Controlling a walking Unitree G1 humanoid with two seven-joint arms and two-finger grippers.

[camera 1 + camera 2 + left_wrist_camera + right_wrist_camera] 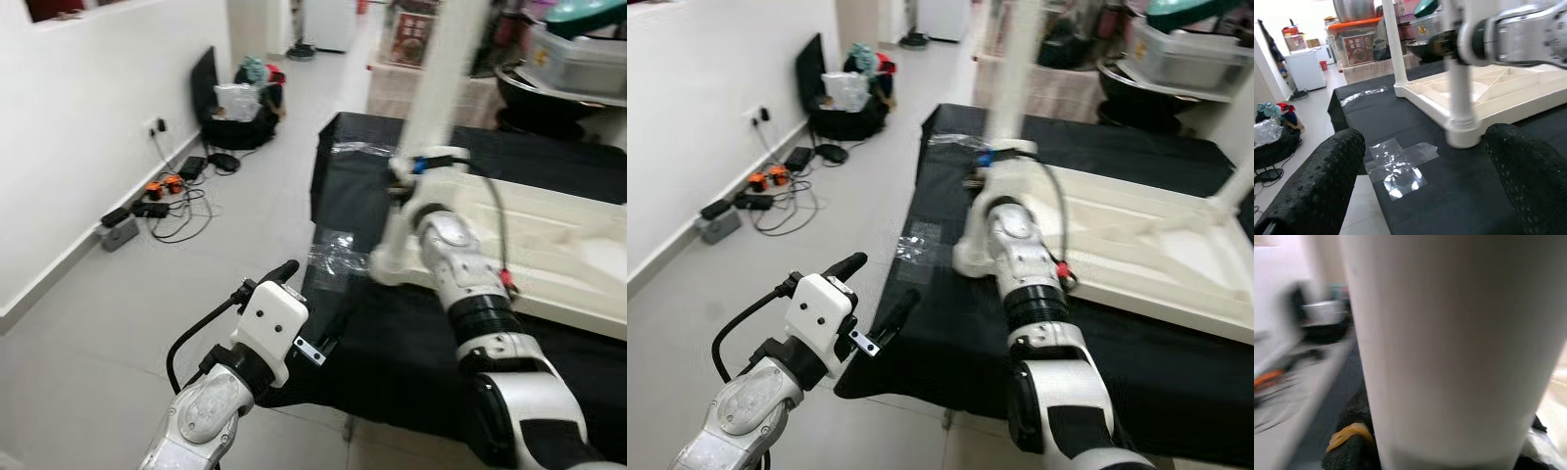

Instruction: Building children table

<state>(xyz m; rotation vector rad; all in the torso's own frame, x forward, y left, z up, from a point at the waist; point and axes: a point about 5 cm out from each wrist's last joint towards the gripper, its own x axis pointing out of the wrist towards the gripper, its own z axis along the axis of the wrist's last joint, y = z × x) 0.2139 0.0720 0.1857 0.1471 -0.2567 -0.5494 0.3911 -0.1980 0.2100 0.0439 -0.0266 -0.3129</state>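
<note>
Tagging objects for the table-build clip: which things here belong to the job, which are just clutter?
Job:
- white table top, upside down on the black cloth
- white leg, upright at its near corner
- right gripper, at that leg
- left gripper, open, beside the cloth

Clutter:
- cables and chargers by the wall
- black bag
- tape patches

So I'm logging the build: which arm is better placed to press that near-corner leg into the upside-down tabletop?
Right. The right gripper is at the white leg standing in the tabletop corner; the left gripper hovers open off the black mat's edge.
</note>
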